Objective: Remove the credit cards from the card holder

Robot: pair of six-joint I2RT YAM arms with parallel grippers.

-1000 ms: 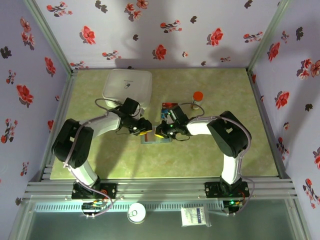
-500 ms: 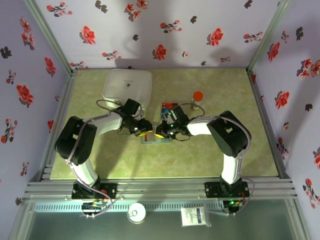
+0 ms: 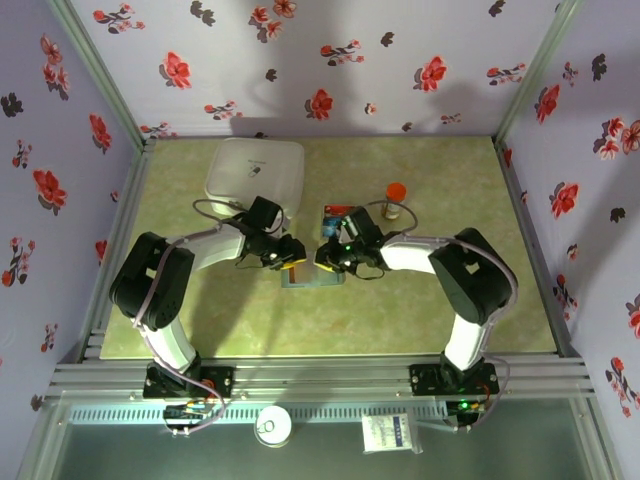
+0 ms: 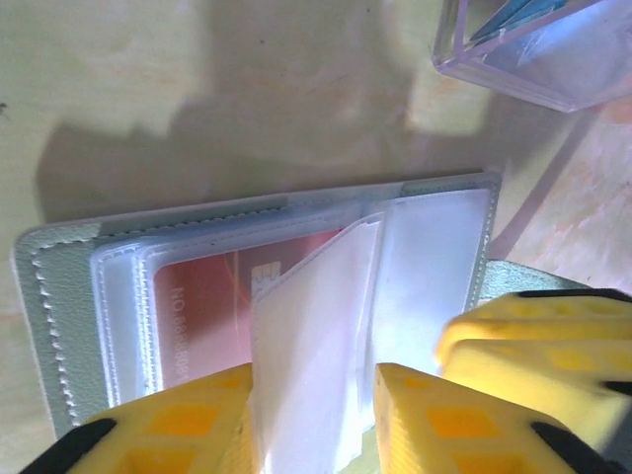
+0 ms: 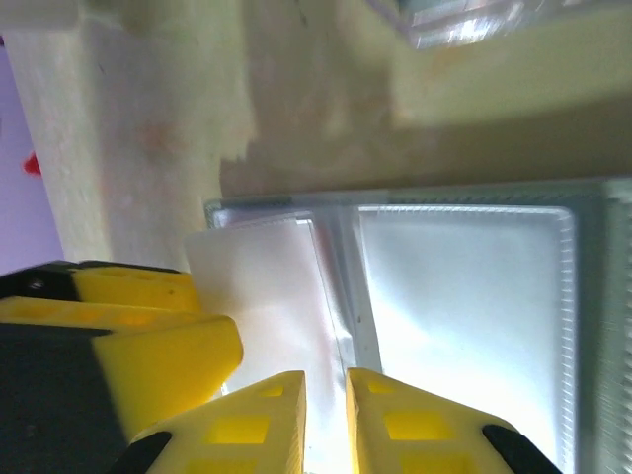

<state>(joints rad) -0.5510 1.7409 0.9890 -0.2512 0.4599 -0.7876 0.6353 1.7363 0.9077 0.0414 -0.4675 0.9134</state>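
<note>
both arms fold inward over the bench (image 3: 420, 300), meeting above the open card holder (image 4: 59, 286). the red card (image 4: 212, 301) sits sleeved, awaiting extraction. left claw (image 4: 314, 420) is part open around a clear sleeve leaf (image 4: 306, 346); right claw (image 5: 326, 415) is slightly open and opening, and must find the card's edge.

The card holder (image 4: 59, 296) is showing pale grey-green leather with white stitching, its clear sleeves frosted white over a red-orange credit card (image 4: 202, 316). Both hands' fingers (image 4: 425, 415) are showing bright yellow. The tabletop (image 3: 450, 310) is looking mottled yellow-green; lilac walls (image 3: 330, 60) are carrying red and black flowers.
</note>
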